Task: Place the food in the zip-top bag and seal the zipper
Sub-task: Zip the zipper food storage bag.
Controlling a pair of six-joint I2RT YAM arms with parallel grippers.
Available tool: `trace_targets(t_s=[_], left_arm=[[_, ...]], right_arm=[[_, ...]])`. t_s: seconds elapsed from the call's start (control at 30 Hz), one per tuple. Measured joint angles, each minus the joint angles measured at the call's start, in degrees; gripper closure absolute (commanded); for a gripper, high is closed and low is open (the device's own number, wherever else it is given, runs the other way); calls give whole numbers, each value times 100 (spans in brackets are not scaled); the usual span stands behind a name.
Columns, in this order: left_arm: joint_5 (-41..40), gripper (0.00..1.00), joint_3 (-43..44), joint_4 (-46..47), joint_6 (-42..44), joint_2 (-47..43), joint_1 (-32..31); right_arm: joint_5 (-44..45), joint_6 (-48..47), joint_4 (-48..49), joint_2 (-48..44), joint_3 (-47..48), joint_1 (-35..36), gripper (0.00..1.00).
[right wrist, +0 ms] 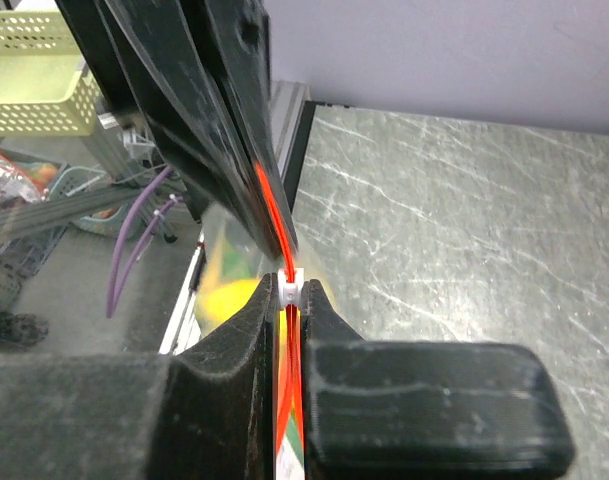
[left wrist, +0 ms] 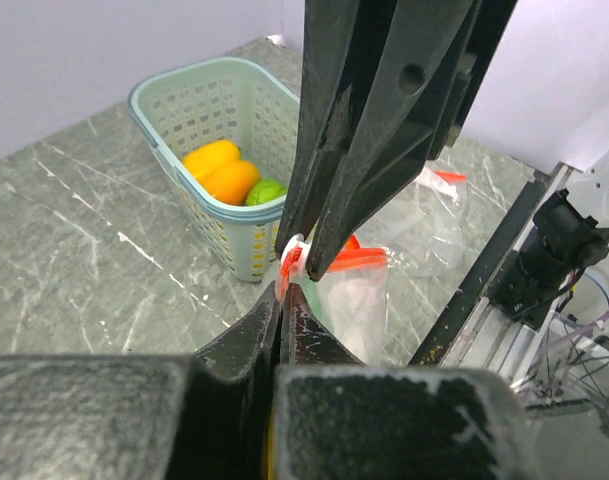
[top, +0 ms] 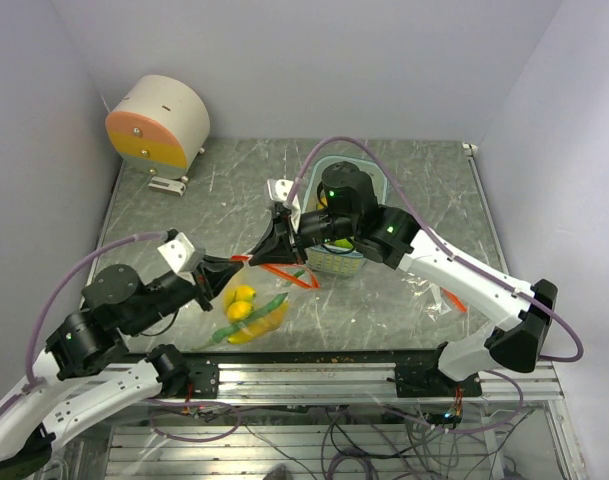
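Grey marbled surface (top: 424,190): bag (top: 269,318) near front edge, holding banana (top: 246,334), pepper (top: 256,310), possibly more. Left end effector (left wrist: 284,300) and right end effector (right wrist: 292,290) each pinch zipper (right wrist: 274,215). Basket (left wrist: 224,235) behind, fruit (left wrist: 229,180) inside.

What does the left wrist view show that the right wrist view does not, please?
Only the left wrist view shows the teal basket holding two yellow-orange fruits and a green fruit, plus a second clear bag lying on the table. Only the right wrist view shows a broad yellow blur of food below the zipper. Both show the zip-top bag with the left gripper and right gripper shut on its red zipper, tips nearly meeting at the pale slider.
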Motion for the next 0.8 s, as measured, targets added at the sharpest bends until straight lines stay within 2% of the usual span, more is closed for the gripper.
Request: trace_targets(t_s=[0.4,0.8], left_arm=[[-616,93,448,-503,-22,-466,0],[-1722,93,874,-975,-15,-927,-4]], right_arm=[[4,-208,81,-44,-503,-332,100],[0,-223,306,-199,-1130,-968,100]])
